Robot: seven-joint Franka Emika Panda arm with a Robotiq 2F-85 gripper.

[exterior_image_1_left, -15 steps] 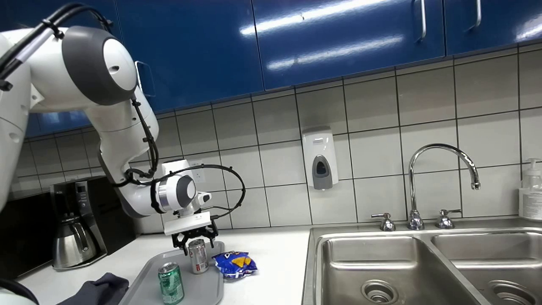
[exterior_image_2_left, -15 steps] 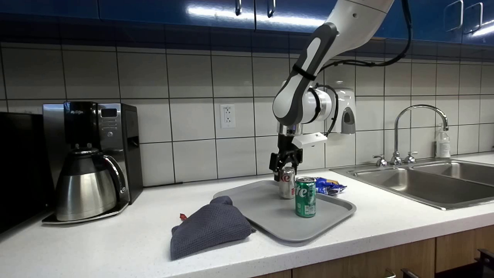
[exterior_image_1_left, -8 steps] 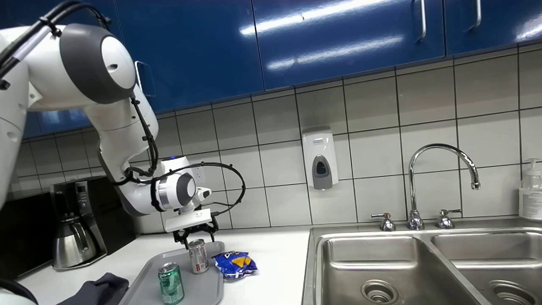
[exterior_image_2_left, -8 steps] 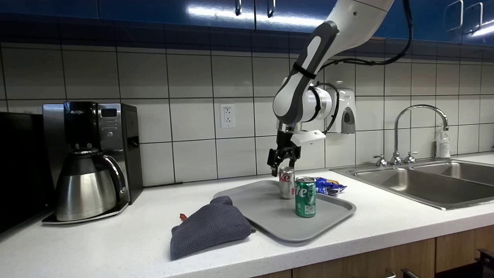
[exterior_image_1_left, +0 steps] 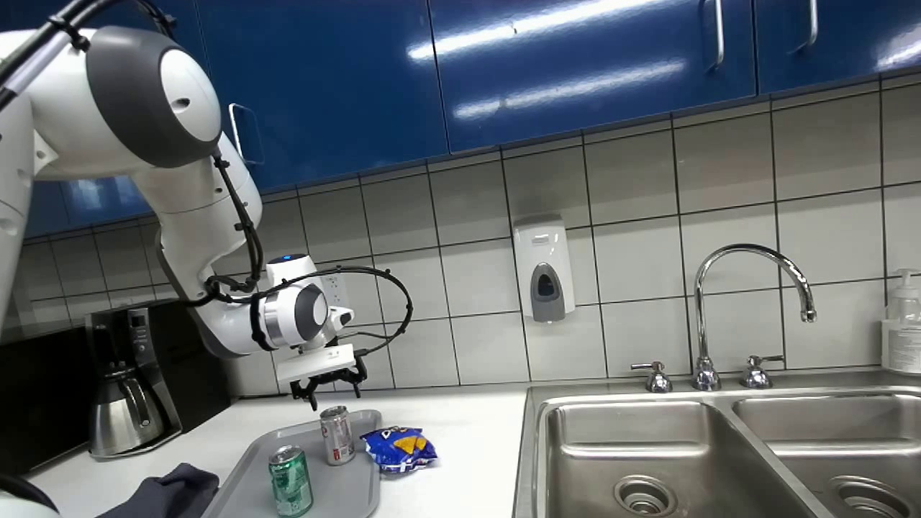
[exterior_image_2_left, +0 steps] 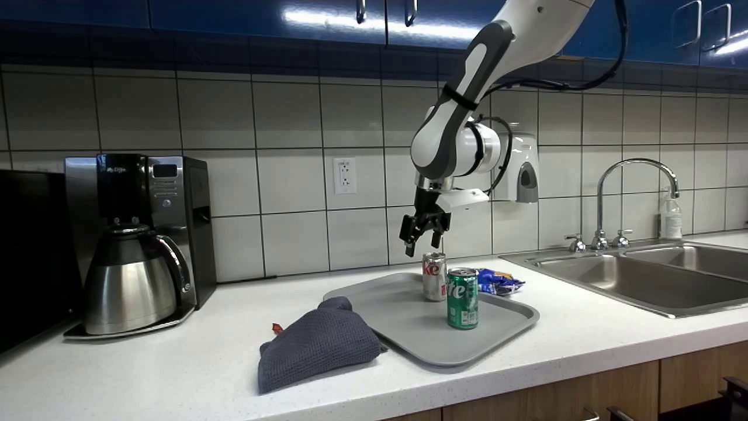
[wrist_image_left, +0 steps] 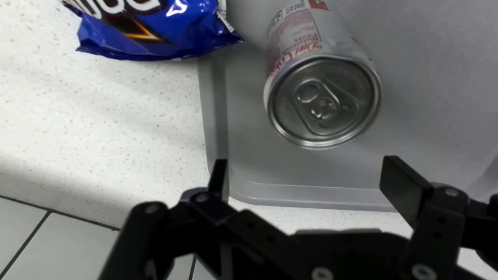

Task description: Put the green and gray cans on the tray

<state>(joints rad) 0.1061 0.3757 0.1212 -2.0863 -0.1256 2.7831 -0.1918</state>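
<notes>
In an exterior view the tray [exterior_image_2_left: 403, 318] has my gripper [exterior_image_2_left: 423, 247], spread wide and holding nothing, above its far side. On the tray stand the green can [exterior_image_2_left: 462, 299], near right, and the gray can [exterior_image_2_left: 434, 276], farther back. Placing looks done; I should rise straight, without closing, so neither topples.

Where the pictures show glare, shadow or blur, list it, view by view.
Both exterior views: white glare streaks across the blue cabinets; in an exterior view: bright reflections in the sink; wrist view: shiny highlights on the chip bag, soft shadows over the countertop, the gray can fairly crisp, the gripper apparently out of focus near the bottom edge.
</notes>
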